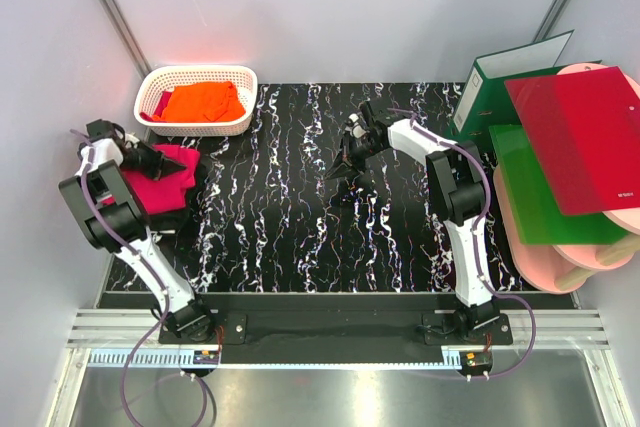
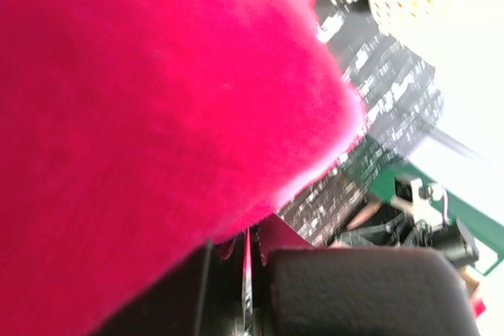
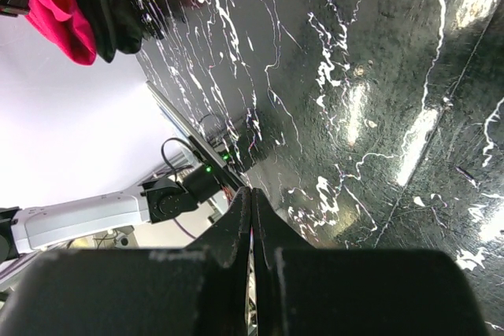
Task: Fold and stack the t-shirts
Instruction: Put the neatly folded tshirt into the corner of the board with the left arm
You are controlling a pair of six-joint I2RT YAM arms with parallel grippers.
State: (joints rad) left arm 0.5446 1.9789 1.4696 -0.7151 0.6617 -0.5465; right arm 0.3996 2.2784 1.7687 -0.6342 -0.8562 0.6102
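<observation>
At the table's left edge | crimson-pink t-shirt (image 1: 152,190) was seen lying on top of black t-shirt (image 3: 110,5) | left gripper (image 1: 162,159) was clamped on the pink cloth, a sliver caught between its jaws | right gripper (image 1: 342,167) was pressed closed, nothing held, above marbled table (image 1: 270,217) centre | orange t-shirt (image 1: 200,102) was noted inside white basket (image 1: 150,82).

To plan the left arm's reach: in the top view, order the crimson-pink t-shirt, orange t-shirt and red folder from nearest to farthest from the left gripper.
1. crimson-pink t-shirt, at the left gripper, left side.
2. orange t-shirt, in the white basket, far left corner.
3. red folder, far right.
</observation>
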